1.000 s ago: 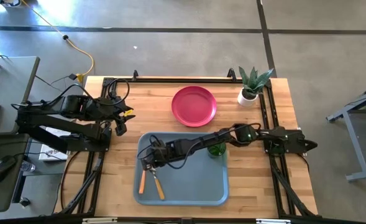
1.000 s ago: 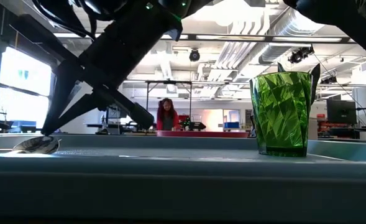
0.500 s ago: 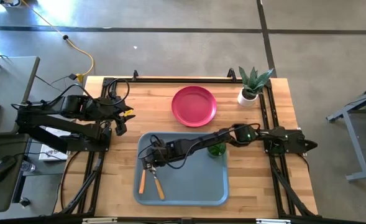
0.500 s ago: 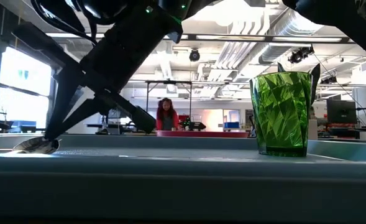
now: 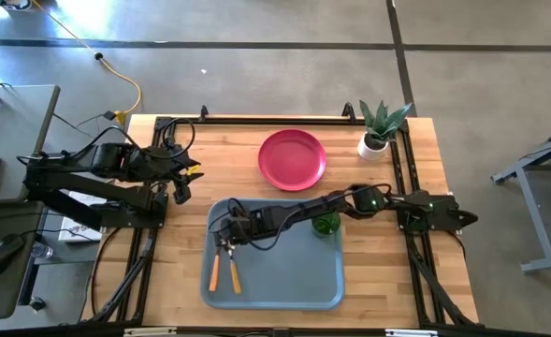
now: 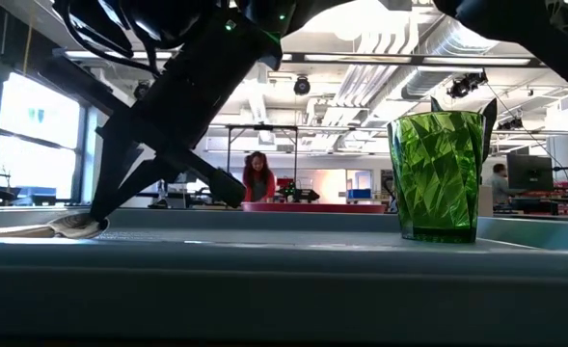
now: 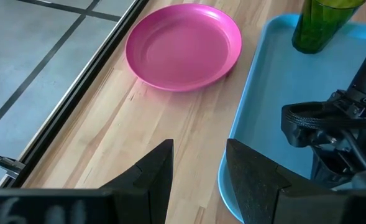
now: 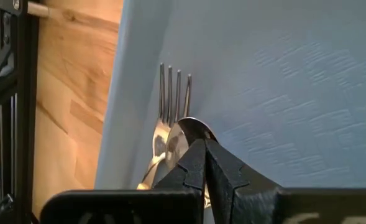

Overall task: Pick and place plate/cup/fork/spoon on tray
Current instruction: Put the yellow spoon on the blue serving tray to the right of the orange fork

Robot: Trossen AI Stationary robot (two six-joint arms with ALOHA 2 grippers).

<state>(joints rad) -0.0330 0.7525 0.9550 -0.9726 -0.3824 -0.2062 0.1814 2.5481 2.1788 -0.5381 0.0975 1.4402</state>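
The grey-blue tray (image 5: 294, 281) holds the fork (image 5: 214, 271) and the spoon (image 5: 234, 275) side by side at its left end, handles toward the near edge. The green cup (image 5: 326, 225) stands upright at the tray's far right. The pink plate (image 5: 292, 159) lies on the table beyond the tray. My right gripper (image 5: 226, 245) reaches across the tray, slanting down, shut at the spoon's bowl. My left gripper (image 7: 198, 180) waits open above the table's left side, holding nothing. My right gripper has its shut fingertips (image 8: 198, 155) on the spoon's bowl (image 8: 186, 127), at the edge toward the handle. The fingers slant down from the table's right side. The spoon lies flat on the tray floor beside the fork's tines (image 8: 173, 90). The fingers hide the exact place of contact.
A potted plant (image 5: 378, 131) stands at the table's far right corner. A black frame runs round the table's edges. The tray's middle and right part are bare but for the green cup. In the low view a person shows in the room far behind the table.
My right gripper has rolled a little at the wrist while staying shut at the spoon's bowl. The spoon has turned on the tray: its handle end has swung toward the fork, but the two handles still spread apart.
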